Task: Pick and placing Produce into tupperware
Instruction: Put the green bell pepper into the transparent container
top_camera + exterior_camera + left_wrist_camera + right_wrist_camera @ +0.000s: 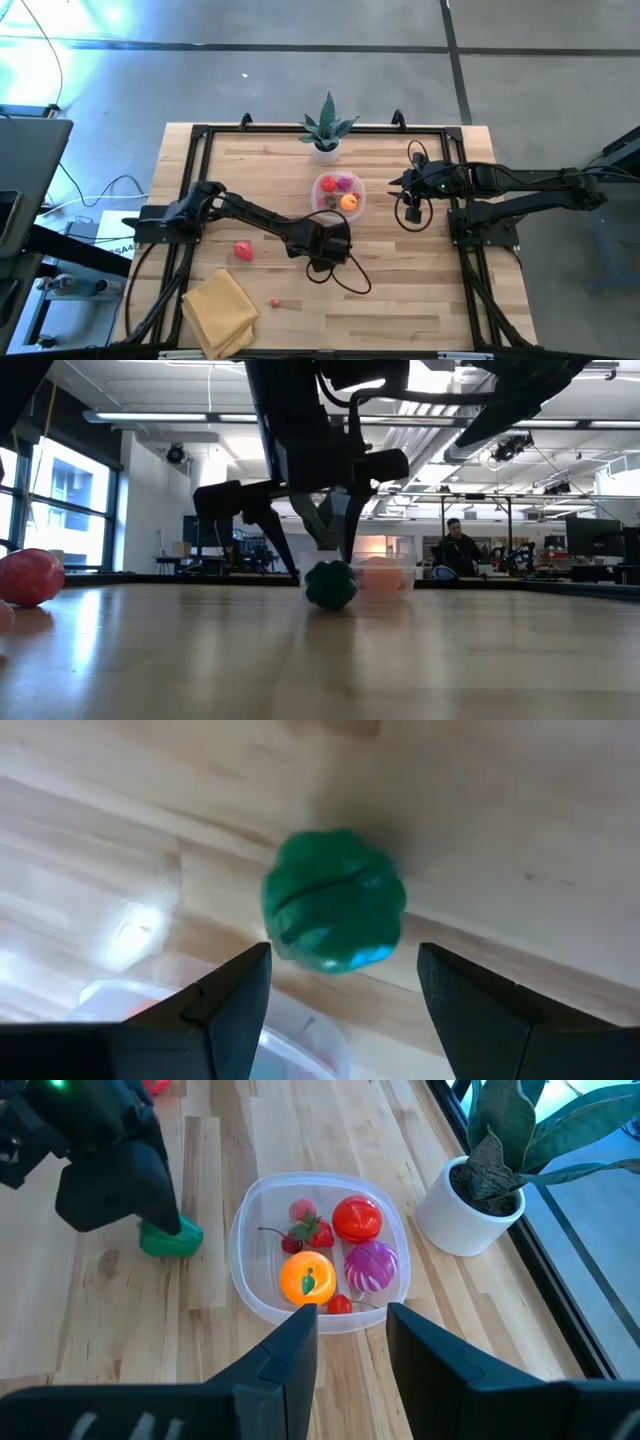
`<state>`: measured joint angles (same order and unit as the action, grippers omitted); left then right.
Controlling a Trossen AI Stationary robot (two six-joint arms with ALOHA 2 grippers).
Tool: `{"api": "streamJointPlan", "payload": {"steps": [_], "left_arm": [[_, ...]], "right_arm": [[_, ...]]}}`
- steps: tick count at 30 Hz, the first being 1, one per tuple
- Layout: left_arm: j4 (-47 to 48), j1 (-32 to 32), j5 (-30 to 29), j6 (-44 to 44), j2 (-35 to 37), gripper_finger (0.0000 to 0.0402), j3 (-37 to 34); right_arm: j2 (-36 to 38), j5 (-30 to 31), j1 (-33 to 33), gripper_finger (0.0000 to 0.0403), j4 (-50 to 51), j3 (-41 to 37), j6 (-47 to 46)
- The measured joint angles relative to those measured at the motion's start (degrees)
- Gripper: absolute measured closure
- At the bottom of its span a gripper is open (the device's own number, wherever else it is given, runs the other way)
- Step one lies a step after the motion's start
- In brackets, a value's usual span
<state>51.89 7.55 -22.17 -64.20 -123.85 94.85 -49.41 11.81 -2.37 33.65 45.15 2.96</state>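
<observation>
1. No readable text, labels, brands, numbers or signs anywhere in the four views.
2. Faint marks on a white object left of the tabletop: too small to read.

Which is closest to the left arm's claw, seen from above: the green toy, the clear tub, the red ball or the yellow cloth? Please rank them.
From the left gripper, high view:
1. Green toy, under the open fingers.
2. Clear tub, just beyond, toward the plant.
3. Red ball, on the arm's base side.
4. Yellow cloth, near the table's front corner.
</observation>
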Motion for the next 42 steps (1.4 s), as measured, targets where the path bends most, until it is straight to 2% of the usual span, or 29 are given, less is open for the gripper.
{"api": "streamJointPlan", "payload": {"steps": [10,16,21,31,42], "left_arm": [[-2.7,0.0,4.6,-3.5,-0.1,0.0158,0.0],[-3.4,0.0,4.7,-5.9,-1.8,0.0158,0.1],[-4.3,0.0,2.7,-9.1,-2.0,0.0158,0.0],[-5.9,-0.1,3.7,-8.7,-2.0,0.0158,0.0],[-8.2,-0.2,3.6,-3.7,-2.8,0.0158,0.0]], "right_arm": [[0.0,0.0,0.0,0.029,0.0,0.0,0.0],[0.0,0.0,0.0,0.029,0.0,0.0,0.0],[0.0,0.0,0.0,0.029,0.0,0.0,0.0],[0.0,0.0,0.0,0.029,0.0,0.0,0.0],[0.0,0.0,0.0,0.029,0.0,0.0,0.0]]}}
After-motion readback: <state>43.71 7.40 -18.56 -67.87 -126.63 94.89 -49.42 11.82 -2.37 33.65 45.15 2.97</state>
